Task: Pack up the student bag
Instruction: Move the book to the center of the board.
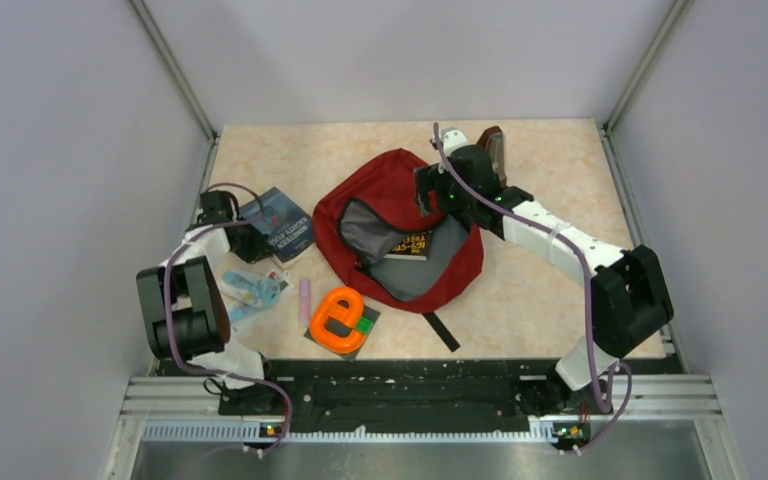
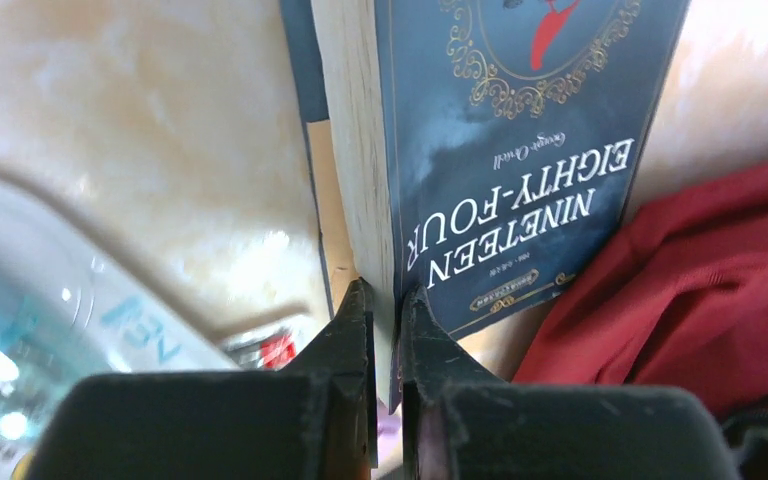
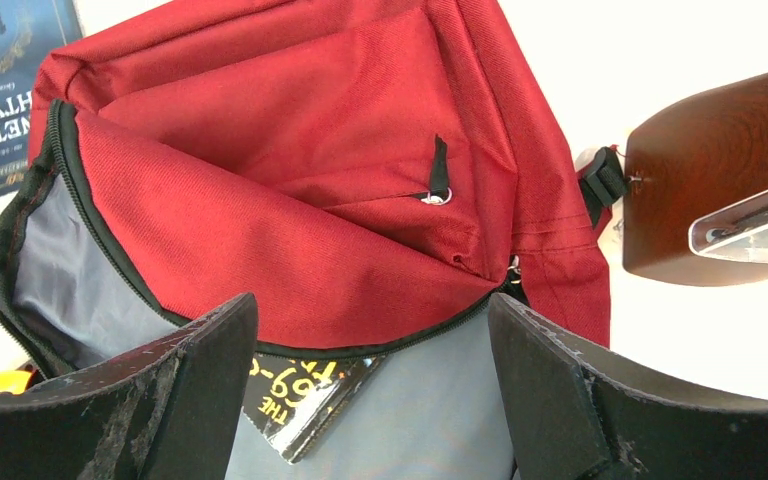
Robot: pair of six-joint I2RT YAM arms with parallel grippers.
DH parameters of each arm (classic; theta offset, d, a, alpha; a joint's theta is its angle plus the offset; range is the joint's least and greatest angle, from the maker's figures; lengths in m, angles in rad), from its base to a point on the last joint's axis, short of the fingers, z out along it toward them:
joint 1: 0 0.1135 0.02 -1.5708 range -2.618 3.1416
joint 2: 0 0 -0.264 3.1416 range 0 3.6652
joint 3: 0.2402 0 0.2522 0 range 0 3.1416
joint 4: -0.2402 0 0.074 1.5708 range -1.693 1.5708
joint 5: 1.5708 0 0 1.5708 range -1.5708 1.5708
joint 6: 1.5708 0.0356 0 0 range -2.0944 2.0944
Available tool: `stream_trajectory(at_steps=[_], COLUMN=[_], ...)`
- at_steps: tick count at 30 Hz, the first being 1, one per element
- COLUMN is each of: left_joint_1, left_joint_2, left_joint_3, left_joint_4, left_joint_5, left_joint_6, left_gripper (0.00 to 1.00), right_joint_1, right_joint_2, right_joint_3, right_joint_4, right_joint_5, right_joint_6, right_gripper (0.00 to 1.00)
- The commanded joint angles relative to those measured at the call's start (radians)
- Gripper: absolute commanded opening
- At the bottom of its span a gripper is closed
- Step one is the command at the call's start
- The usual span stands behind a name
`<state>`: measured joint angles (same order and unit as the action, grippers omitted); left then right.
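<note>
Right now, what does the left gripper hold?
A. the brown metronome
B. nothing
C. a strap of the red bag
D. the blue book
D: in the left wrist view the left gripper is shut on the near edge of the blue book, one finger on each side of it.

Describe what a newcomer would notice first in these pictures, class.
The open dark red backpack dominates the middle of the table, its grey lining showing and a black book already inside, with the right hand open above its mouth. To its left, the left hand pinches the edge of a blue Nineteen Eighty-Four paperback.
</note>
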<state>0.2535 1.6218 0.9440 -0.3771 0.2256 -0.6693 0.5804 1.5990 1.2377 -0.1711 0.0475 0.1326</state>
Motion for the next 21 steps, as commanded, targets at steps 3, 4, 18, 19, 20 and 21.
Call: stream_trajectory(at_steps=[3,4,18,19,20,21], left_joint_1=[-0.006,-0.006,-0.005,-0.005,-0.005,-0.005], left_joint_2=[-0.236,-0.25,-0.185,-0.213,-0.244,-0.273], left_joint_3=[-0.092,-0.097,-0.101,-0.108,-0.112,-0.109], left_joint_4=[-0.059,-0.057,0.028,0.051,0.062,0.066], left_joint_5=[0.07,0.081,0.177,0.186,0.189,0.192], left_joint_6=[0.128,0.134,0.033,0.032,0.038,0.048], left_gripper=[0.0,0.0,0.0,0.0,0.0,0.0], right_joint_1=[0.004,0.004,0.004,0.004,0.004,0.004], right_joint_2=[0.003,0.003,-0.031,-0.037,-0.042,-0.048], right_joint_3=[-0.006,-0.007,-0.042,-0.044,-0.043,-0.043], right_joint_4=[0.03,0.03,0.034,0.033,0.033,0.031], right_joint_5=[-0.024,-0.027,-0.038,-0.034,-0.029,-0.025], right_joint_6=[0.014,0.017,0.031,0.03,0.028,0.026], right_gripper=[0.83,0.83,0.82,0.82,0.82,0.82])
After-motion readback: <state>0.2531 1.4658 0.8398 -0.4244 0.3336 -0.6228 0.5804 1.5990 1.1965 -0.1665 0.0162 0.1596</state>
